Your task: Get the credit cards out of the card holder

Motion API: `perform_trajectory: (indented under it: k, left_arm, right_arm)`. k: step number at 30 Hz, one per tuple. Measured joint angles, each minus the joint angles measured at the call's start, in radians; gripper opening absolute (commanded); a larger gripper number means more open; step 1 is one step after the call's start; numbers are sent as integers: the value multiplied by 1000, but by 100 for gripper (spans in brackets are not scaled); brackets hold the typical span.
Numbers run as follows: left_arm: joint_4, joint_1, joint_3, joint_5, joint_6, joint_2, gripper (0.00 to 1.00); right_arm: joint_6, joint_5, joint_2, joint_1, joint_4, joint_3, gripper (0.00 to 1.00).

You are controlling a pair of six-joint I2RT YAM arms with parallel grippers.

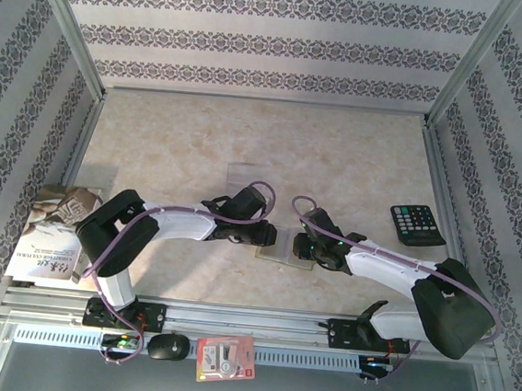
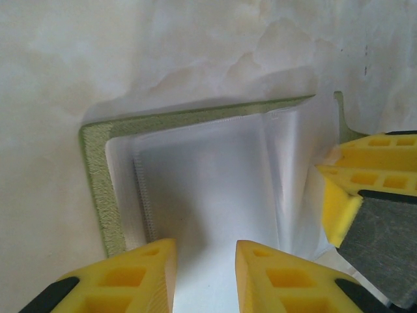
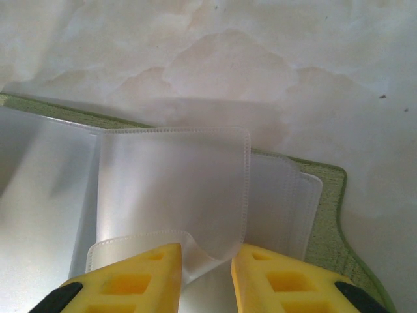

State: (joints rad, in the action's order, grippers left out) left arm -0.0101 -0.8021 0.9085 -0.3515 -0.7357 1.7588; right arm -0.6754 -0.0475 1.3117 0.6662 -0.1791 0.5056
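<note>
Both arms bent inward, meeting mid-table; left gripper (image 2: 205,277) and right gripper (image 3: 205,280) fingers narrowly parted.

No legible text, book (image 1: 54,231) cover lettering too small, red-and-white packet (image 1: 225,357) print blurred, calculator (image 1: 417,223) keys unreadable

Count, by kind, on the bench (image 1: 357,159):

- Card holder (image 1: 285,252): one, olive-green, lying open between the arms; several pale translucent pocket sleeves (image 3: 172,189) inside, exact number cannot be told.
- Loose translucent card (image 1: 245,174): one, on the bench beyond the left arm.
- Calculator (image 1: 417,223): one, black.
- Book (image 1: 54,231): one.
- Red-and-white packet (image 1: 225,357): one.
- Small black rounded object (image 1: 169,346): one.
- Arms: two, each with one hand: left hand (image 2: 205,274), right hand (image 3: 206,277).
</note>
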Motion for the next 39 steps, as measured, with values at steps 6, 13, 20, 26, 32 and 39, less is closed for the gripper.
perform_trajectory:
  k: [6, 13, 20, 26, 32, 39]
  left_arm:
    - [-43, -11, 27, -37, -2, 41, 29]
    - [-85, -29, 37, -79, -9, 60, 29]
    - [-89, -29, 36, -90, -19, 62, 29]
    - [-95, -29, 36, -92, -28, 64, 29]
    - [-97, -29, 36, -93, -29, 66, 29]
    - [-97, -29, 36, -93, -29, 66, 29]
  right_arm:
    - [0, 13, 2, -8, 13, -4, 31]
    - [-1, 36, -7, -10, 35, -7, 45]
    - [27, 34, -171, -17, -39, -23, 57]
    - [32, 72, -272, -16, -55, -35, 60]
    - [42, 108, -241, 43, -40, -79, 63]
    - [47, 102, -183, 77, 4, -90, 64]
